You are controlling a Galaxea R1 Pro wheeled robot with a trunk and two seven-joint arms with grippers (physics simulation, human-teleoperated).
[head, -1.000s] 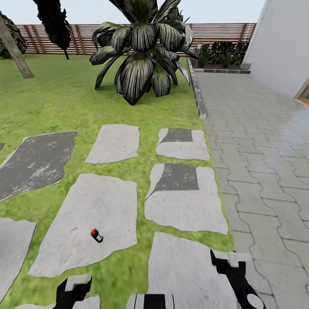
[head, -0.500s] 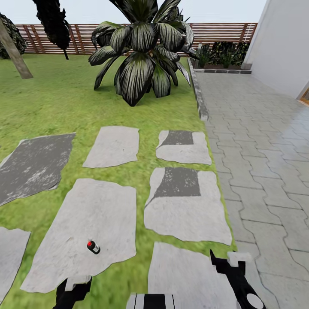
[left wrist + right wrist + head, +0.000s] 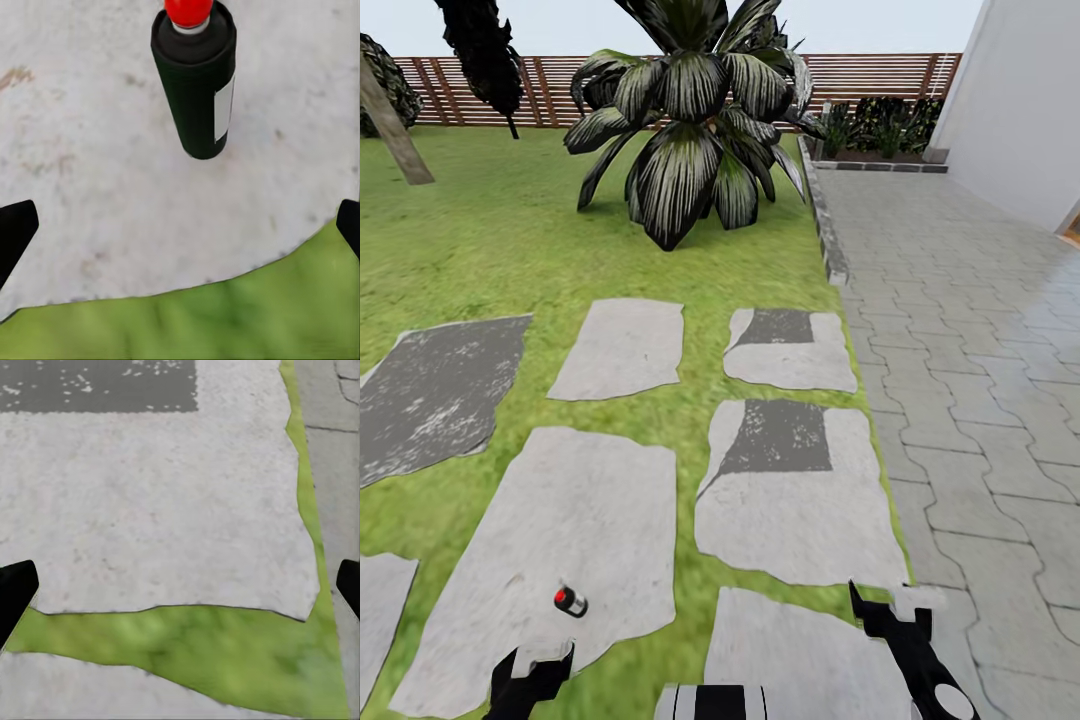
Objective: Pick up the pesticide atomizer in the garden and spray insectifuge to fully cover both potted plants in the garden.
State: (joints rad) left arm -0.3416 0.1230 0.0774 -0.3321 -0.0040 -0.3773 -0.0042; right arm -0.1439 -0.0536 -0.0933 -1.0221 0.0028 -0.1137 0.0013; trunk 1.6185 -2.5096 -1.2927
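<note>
The pesticide atomizer [image 3: 569, 600], a small dark bottle with a red top, lies on a pale stepping stone [image 3: 560, 530] of the garden lawn [image 3: 510, 240]. My left gripper [image 3: 532, 672] hangs open just short of it, a little nearer to me. In the left wrist view the atomizer [image 3: 196, 82] lies ahead of the open left gripper [image 3: 180, 232], apart from both fingertips, its white label facing sideways. My right gripper [image 3: 890, 618] is open over another stone, and the right wrist view shows the right gripper [image 3: 180, 585] holding nothing. The potted plants are out of view.
A large dark palm-like bush [image 3: 690, 120] stands ahead on the lawn. A grey paved patio [image 3: 970, 330] runs along the right beside a white wall [image 3: 1020, 100]. The brown slat fence [image 3: 490, 90] closes the back. Several stepping stones lie in the grass.
The whole view has shifted as the robot moved forward. The atomizer now sits lower in the picture, closer to my left gripper. Both arms keep their pose.
</note>
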